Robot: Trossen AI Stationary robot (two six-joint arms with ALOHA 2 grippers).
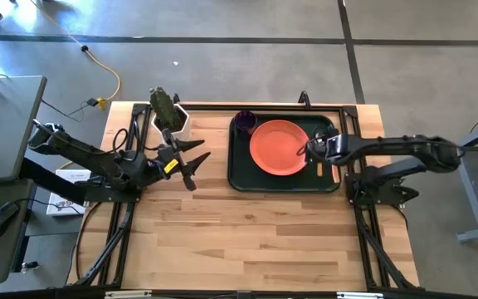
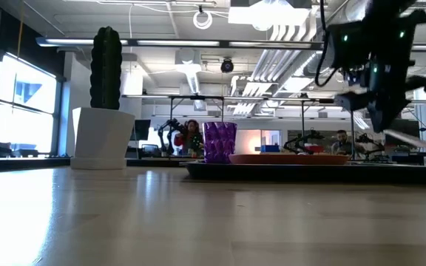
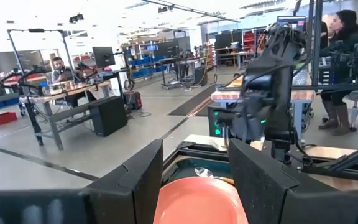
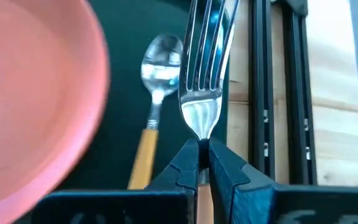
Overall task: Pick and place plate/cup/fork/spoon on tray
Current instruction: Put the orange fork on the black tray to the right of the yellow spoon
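Observation:
The dark green tray [image 1: 241, 170] lies at the table's far right. On it are the orange-red plate [image 1: 277, 147], the purple cup [image 1: 244, 122] at its far left corner, and the spoon [image 4: 156, 74], lying flat beside the plate. My right gripper [image 1: 309, 150] is over the tray's right part, shut on the fork [image 4: 205, 56]. The fork's tines point away from the fingers, next to the spoon. My left gripper [image 1: 196, 163] is open and empty at the table's middle left, pointing toward the tray. The plate shows between its fingers [image 3: 197, 202]. My right gripper pinches the fork between its two fingers at the neck [image 4: 199, 129], where the tines' base narrows into the orange handle. The fingers lie along the fork, and the handle runs back between them. The tines stick out ahead of the fingertips, over the tray.
A white pot with a green cactus [image 1: 169, 115] stands at the far edge, just behind my left gripper. Bare wood lies in front of the tray and both arms. The tray's right rim is near the table's right edge rails [image 4: 263, 93].

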